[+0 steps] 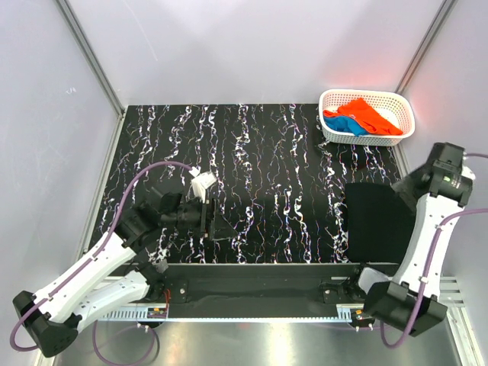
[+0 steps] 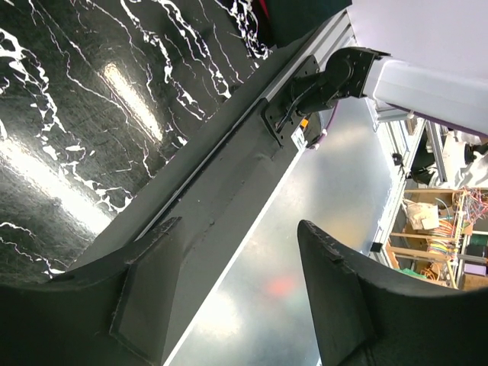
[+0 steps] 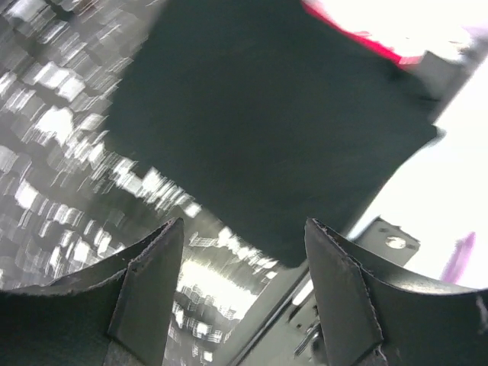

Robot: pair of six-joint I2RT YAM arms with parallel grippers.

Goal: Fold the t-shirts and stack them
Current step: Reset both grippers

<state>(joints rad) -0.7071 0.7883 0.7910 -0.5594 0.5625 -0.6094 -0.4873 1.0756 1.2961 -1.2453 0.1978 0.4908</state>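
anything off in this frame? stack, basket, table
Nothing spilled or damaged. One small thing: in the right wrist view, magenta cloth peeks out past one edge of the folded black t-shirt, so the stack isn't flush. An orange t-shirt and a blue t-shirt lie crumpled in the white basket.

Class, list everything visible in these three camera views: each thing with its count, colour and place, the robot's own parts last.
table: one, black with white marbling, under everything
basket: one, white lattice, table's far right corner
orange t-shirt: one, orange, in the basket
blue t-shirt: one, blue, in the basket beside the orange one
black t-shirt: one, black, folded flat, table's right side
pink-red strip: one, at the black t-shirt's edge, too blurred to name
left arm: one, white and black, near left
right arm: one, white and black, near right
left gripper: one, black, open, empty
right gripper: one, black, open, above the black t-shirt
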